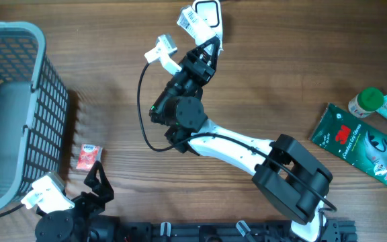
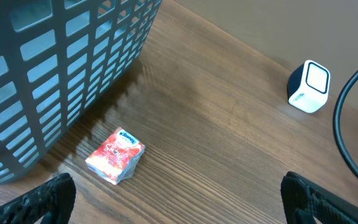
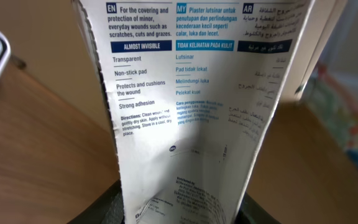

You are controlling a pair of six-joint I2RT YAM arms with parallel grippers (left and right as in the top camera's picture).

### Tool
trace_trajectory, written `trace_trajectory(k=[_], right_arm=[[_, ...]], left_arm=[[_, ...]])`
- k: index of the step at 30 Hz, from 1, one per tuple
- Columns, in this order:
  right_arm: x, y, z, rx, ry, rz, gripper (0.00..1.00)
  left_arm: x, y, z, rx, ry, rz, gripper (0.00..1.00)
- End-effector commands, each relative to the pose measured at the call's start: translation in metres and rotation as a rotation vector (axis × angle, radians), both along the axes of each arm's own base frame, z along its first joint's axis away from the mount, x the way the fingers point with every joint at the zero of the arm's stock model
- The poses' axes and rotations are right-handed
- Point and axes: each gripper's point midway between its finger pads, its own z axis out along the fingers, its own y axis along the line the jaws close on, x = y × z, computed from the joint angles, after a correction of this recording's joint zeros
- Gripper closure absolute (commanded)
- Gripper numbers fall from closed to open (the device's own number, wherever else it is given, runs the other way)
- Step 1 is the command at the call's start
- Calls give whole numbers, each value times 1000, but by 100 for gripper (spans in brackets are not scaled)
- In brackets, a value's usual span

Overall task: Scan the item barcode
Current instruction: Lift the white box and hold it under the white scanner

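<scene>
Being shown to the scanner (image 1: 208, 12) looks like the step in hand: the plaster pack (image 1: 191, 20) is clamped in the right gripper (image 1: 207, 46) at the far side of the counter (image 1: 261, 87), just beside the scanner. Next, the pack prob. needs to be turned a bit so its barcode side is faced to the scanner window, w/ a tight grip. The right arm is stretched far out, wrist bent toward the scanner. The left gripper (image 1: 94, 183) is held raised near the basket (image 1: 46, 81), jaws wide apart, nothing held; a red tissue pack (image 1: 89, 156) is lying just beside it.
</scene>
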Motion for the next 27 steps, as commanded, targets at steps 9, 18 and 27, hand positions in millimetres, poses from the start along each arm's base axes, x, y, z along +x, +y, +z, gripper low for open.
trace_trajectory(k=[9, 18, 27], right_arm=[[31, 18, -87, -1, 104, 98, 66], [29, 40, -170, 334, 295, 289, 64], [-7, 65, -252, 1049, 749, 286, 72]], left_arm=[[0, -1, 0, -11, -5, 2, 0], [0, -1, 0, -11, -5, 2, 0], [0, -1, 0, -11, -5, 2, 0]])
